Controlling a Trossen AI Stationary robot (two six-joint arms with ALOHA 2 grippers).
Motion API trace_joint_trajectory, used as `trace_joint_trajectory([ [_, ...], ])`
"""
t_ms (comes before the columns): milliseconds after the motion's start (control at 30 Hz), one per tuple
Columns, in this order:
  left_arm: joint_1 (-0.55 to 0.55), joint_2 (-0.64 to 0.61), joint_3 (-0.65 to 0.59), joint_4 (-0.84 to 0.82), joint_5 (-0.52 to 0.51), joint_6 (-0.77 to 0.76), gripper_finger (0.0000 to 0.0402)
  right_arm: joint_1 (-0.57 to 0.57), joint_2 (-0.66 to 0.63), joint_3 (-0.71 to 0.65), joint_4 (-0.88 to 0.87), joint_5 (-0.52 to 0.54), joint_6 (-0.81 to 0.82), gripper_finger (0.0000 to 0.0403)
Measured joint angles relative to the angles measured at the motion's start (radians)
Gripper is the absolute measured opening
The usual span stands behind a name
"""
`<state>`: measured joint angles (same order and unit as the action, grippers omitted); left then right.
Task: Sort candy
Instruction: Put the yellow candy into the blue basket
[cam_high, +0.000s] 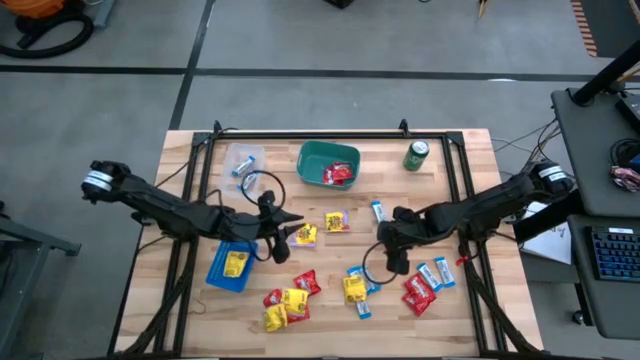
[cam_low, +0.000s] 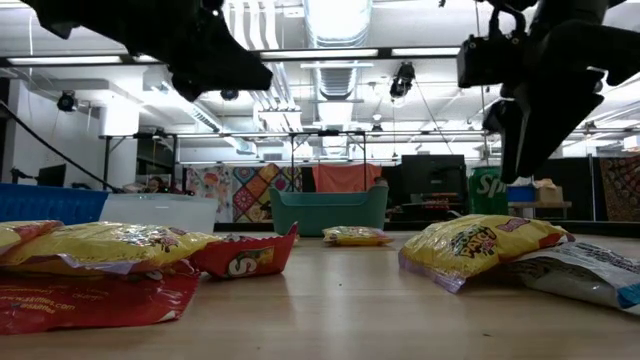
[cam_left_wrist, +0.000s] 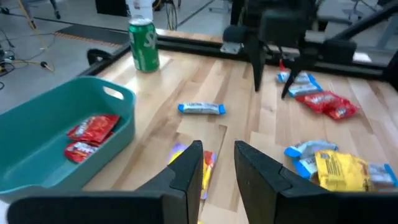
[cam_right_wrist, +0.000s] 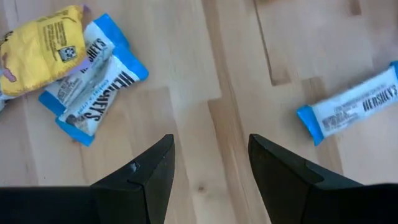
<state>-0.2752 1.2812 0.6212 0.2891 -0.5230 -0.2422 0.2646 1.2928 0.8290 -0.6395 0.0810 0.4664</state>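
Candy sorting, mid-task. Loose candy lies across the middle and near half of the bench (cam_high: 180, 150): red and yellow packets (cam_high: 288, 300) toward the near edge, left of centre; more red packets (cam_high: 418, 292) and blue-and-white wrappers (cam_high: 436, 274) toward the near right. One blue-and-white bar (cam_left_wrist: 201, 109) lies alone near the bench centre. A teal bin (cam_high: 312, 158) at the far edge holds red packets (cam_left_wrist: 92, 134); a blue tray (cam_high: 218, 272) near the left edge holds a yellow packet (cam_high: 236, 263); a clear tub (cam_high: 240, 158) stands at the far left, a green can (cam_high: 416, 155) at the far right.

I hold the left pincer (cam_left_wrist: 219, 163) narrowly parted and empty over a yellow packet (cam_high: 336, 221) at mid-bench. The right pincer (cam_right_wrist: 210, 163) stands half open and empty above bare wood, between two blue-and-white wrappers (cam_right_wrist: 93, 93) and the lone bar.

Handling, as I judge it: the sweets are light, crinkly and slippery, soft in the packets and stiffer in the bars. I would pinch a bar across its narrow middle, a packet at its crimped edge.
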Motion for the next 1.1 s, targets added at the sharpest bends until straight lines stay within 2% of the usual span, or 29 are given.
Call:
trace_joint_trajectory([
  [200,0.000,0.097,0.003,0.004,0.015,-0.004,0.0076,0.005,-0.054,-0.033,0.001,0.047,0.032,0.0196],
  [400,0.000,0.167,0.046,-0.026,0.097,-0.003,0.0080,0.004,-0.097,-0.046,0.036,0.053,0.034,0.0196],
  [867,0.000,0.373,0.177,-0.264,0.096,0.008,0.0181,0.004,-0.101,-0.047,0.073,0.054,0.020,0.0196],
  [1100,0.008,0.452,0.187,-0.318,0.095,-0.003,0.0198,0.004,-0.101,-0.048,0.080,0.054,0.013,0.0196],
])
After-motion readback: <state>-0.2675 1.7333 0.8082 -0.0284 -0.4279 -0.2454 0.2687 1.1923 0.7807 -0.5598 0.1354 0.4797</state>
